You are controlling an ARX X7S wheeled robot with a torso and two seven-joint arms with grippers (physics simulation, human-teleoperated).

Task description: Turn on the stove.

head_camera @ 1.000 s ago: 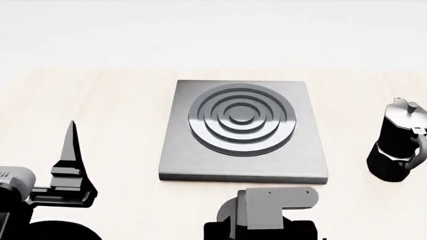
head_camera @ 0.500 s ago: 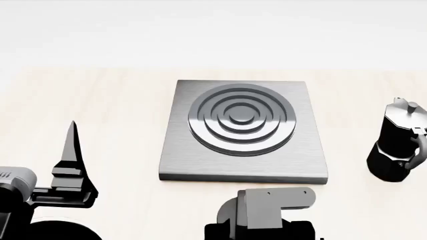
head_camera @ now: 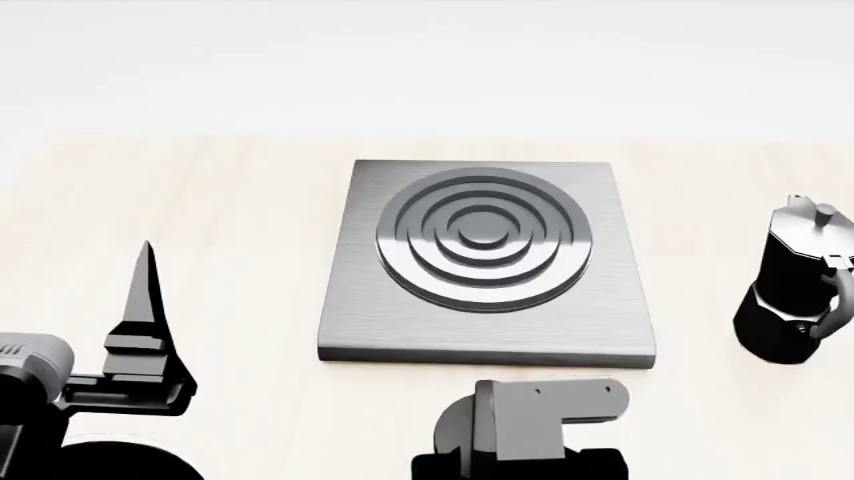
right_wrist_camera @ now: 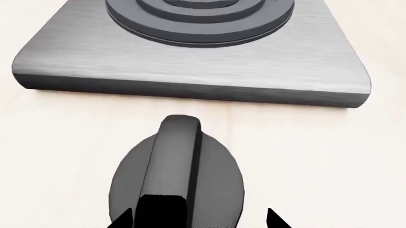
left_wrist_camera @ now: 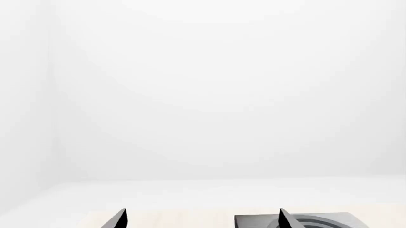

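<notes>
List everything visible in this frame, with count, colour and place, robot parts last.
Stove: one, brushed grey slab with a ring burner, centre of table.
Knob: one, black, on the table just in front of the stove's near edge.
Moka pot: one, black, right of the stove.
Table: one, pale wood.
Left gripper: black, jaws apart, holding nothing, left of the stove.
Right gripper: black tips straddling the knob; grip not clear.

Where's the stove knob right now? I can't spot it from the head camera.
The knob shows in the right wrist view, on the table just in front of the stove's near edge, between the right claw's fingertips. In the head view the right arm hides part of it.
</notes>
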